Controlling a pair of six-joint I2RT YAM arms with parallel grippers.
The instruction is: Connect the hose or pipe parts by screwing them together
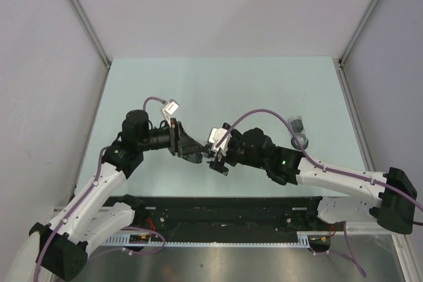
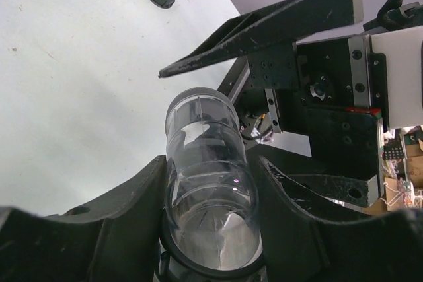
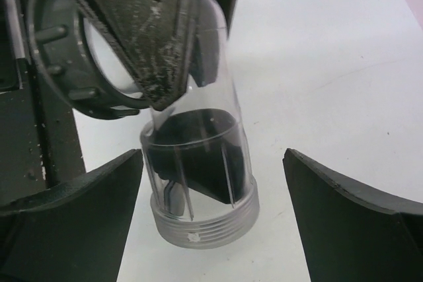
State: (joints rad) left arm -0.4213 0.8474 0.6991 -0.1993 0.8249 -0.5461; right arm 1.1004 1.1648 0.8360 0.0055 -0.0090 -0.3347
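Clear tube, threaded at its free end, was held over the table between the two arms. The left gripper had it clamped across the body, jaws narrowed onto it. The right gripper stood with jaws wide, one finger on each side of the threaded end, neither touching it. The second fitting, clear with a dark ring end, lay on the table well apart to the right.
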